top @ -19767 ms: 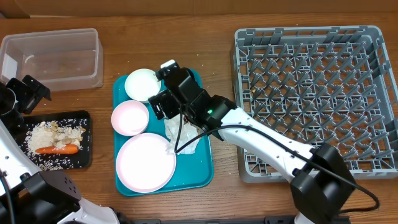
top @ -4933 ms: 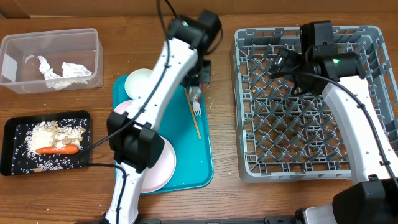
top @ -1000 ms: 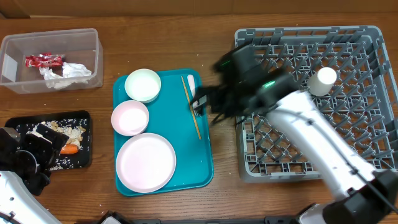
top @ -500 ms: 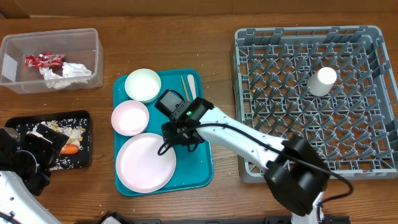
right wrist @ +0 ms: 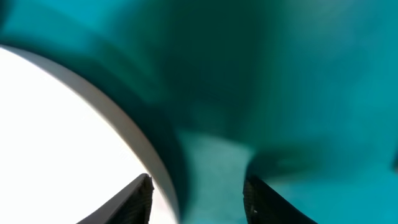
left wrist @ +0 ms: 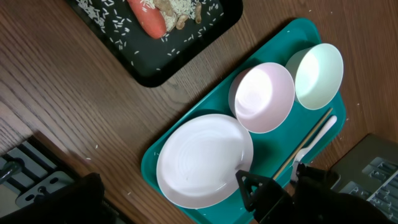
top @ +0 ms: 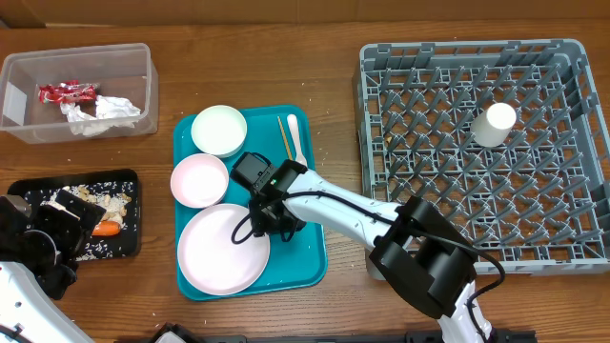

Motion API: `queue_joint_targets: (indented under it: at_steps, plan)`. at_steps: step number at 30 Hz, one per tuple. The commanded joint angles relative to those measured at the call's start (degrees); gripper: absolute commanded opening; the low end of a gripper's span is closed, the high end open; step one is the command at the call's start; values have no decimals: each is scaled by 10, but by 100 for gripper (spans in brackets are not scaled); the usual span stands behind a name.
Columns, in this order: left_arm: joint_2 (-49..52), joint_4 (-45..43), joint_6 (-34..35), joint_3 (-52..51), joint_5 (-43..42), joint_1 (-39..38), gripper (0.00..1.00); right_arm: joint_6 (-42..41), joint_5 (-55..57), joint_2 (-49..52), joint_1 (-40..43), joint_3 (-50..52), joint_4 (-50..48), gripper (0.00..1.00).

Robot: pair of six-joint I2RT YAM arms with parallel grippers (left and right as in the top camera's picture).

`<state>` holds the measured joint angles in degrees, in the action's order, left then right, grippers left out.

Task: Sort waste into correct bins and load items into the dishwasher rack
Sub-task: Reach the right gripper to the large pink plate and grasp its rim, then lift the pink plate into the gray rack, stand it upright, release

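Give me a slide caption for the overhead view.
Right claw straddles the plate rim on the teal tray; white cup sits in the dishwasher rack.

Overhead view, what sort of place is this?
Likely a robotics test bench staged for dish clearing, not a real kitchen: a dishwasher rack and a teal tray sit on a wooden table, with a robot arm over the tray.
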<state>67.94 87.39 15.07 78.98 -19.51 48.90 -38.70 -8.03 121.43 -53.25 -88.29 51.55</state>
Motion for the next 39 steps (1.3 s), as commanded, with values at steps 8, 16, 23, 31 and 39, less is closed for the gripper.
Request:
queue_joint_targets:
  at_steps: [8, 16, 23, 31, 39]
  plan:
    - [2, -1, 8, -5, -9, 2, 100, -6, -15, 15, -9, -6, 8, 13]
    - [2, -1, 8, -5, -9, 2, 100, -3, -21, 12, 6, -54, 90, 4]
    - [2, -1, 8, -5, -9, 2, 100, 64, 14, -9, 24, -190, 309, 4]
    - [2, -1, 8, -5, -9, 2, 100, 87, 156, -57, 46, -265, 455, 4]
    - [2, -1, 8, -5, -9, 2, 100, 87, 301, -143, 127, -266, 455, 4]
